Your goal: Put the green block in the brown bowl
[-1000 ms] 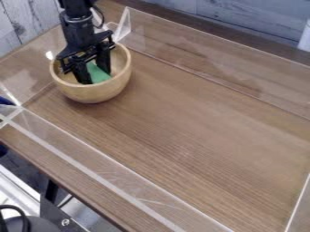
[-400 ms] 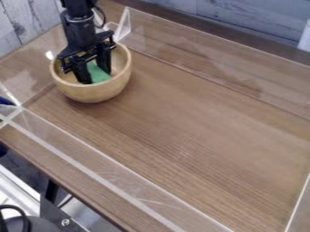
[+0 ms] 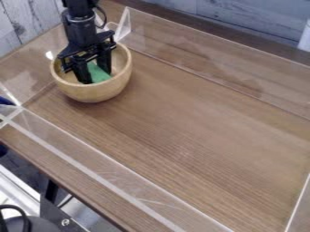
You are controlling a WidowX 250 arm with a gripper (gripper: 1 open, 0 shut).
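The brown bowl stands at the far left of the wooden table. My black gripper points straight down into it, with its fingertips low inside the bowl. The green block shows as mint-green patches between the dark fingers, and the jaws stand closed against it. The fingers hide the block's lower part, so I cannot tell whether it touches the bowl's floor.
Low clear plastic walls frame the wooden tabletop on all sides. One clear panel rises just behind the bowl at the back left. The table's front edge drops off at the lower left.
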